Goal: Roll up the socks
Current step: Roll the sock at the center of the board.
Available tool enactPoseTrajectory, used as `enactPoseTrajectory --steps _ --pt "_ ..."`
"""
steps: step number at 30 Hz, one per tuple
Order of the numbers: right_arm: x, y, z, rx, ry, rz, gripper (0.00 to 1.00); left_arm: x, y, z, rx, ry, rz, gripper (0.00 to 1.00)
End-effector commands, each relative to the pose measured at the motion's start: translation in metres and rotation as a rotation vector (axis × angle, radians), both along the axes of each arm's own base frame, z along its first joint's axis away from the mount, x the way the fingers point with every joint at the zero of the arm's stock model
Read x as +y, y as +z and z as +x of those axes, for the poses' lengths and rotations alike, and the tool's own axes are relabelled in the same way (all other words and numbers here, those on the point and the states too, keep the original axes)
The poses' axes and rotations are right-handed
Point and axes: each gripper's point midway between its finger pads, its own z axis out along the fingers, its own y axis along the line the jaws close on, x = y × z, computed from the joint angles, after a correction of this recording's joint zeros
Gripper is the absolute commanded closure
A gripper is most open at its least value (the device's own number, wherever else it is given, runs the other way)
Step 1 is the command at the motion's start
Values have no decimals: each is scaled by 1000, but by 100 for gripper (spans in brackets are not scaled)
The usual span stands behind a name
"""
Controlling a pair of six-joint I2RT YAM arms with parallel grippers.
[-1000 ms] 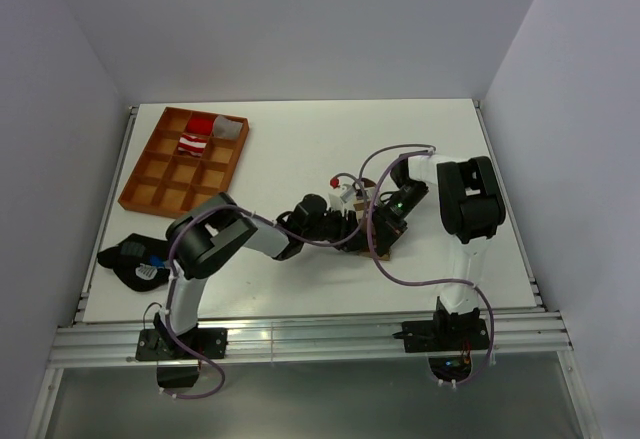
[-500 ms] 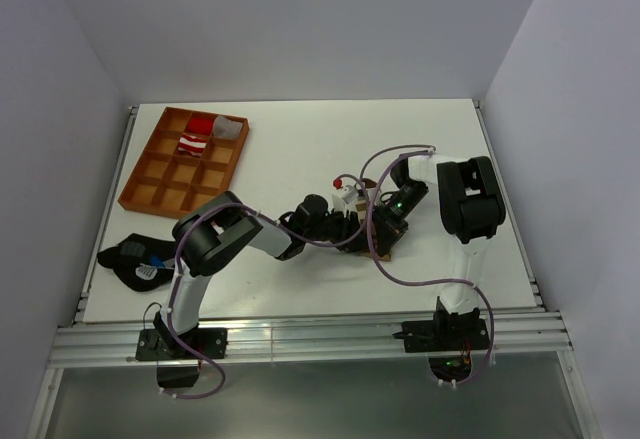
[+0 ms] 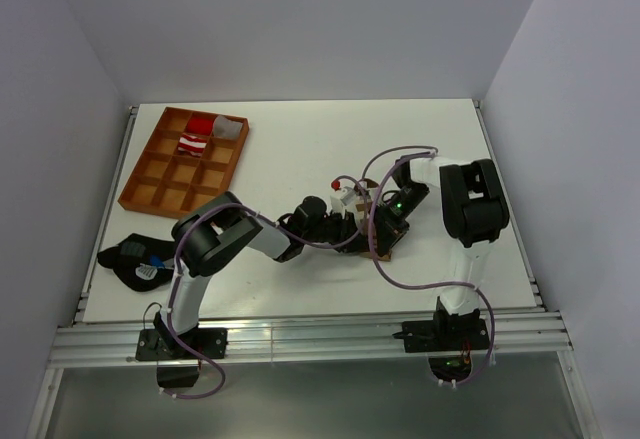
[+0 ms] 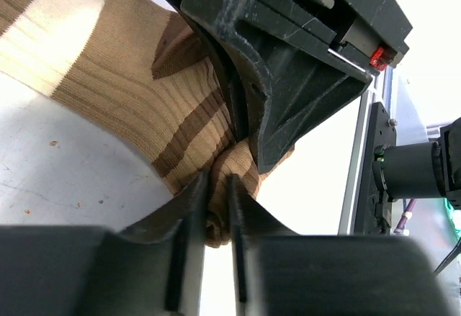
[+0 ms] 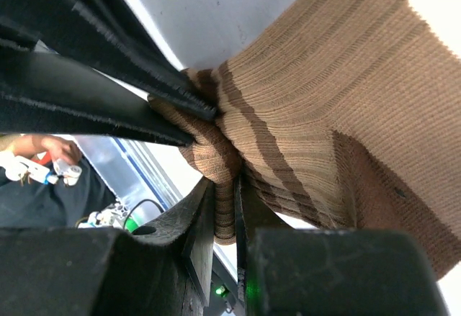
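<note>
The left pincer (image 4: 217, 190) and right pincer (image 5: 225, 197) are both nipping the same bunched end of the brown-and-tan sock (image 4: 108, 78), its length trailing toward the frame's upper left.

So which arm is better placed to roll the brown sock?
Probably the right: the right gripper clamps a fold of the brown sock; the left gripper pinches only its bunched tip.

The tan-and-brown striped sock (image 4: 108, 78) lies bunched mid-table (image 3: 300, 139), one end gathered into a tight fold, while the red-and-white sock (image 3: 193, 144) sits, seemingly crumpled, in the tray's (image 3: 150, 194) second row from the far end.
</note>
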Motion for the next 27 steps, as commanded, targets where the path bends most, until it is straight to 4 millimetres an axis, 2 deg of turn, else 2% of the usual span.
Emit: enactPoseTrajectory --steps 1,4,6,7,8,9,10,13,17,22,24,26,27 --pt "-18 -14 24 -157 25 -107 94 8 -9 -15 41 -16 51 81" --pt "-22 -14 28 -200 21 -134 91 9 -16 -13 77 16 99 94" --pt "-24 -15 29 -220 2 -157 87 6 -19 -3 96 75 136 100" --pt "-25 -13 34 -257 -2 -164 84 8 -26 -6 123 83 180 100" --pt "-26 -13 34 -266 -3 -174 79 6 -24 -5 131 86 184 100" --pt "-26 -12 36 -279 -11 -181 75 9 -29 2 140 142 221 100" --pt "-27 -8 41 -310 -16 -185 68 11 -36 -1 170 157 290 100" --pt "-27 3 47 -372 -33 -182 58 19 -47 4 218 235 372 100" --pt "-29 17 55 -446 -68 -200 53 35 -58 -2 300 298 468 100" --pt "-29 32 58 -520 -95 -185 47 45 -58 -3 328 332 525 100" --pt "-31 35 60 -550 -110 -191 47 51 -61 -9 354 332 569 100" --pt "-33 36 58 -566 -114 -193 47 50 -59 -10 367 325 576 100" --pt "-33 41 61 -597 -116 -190 47 56 -63 -14 385 327 610 100"
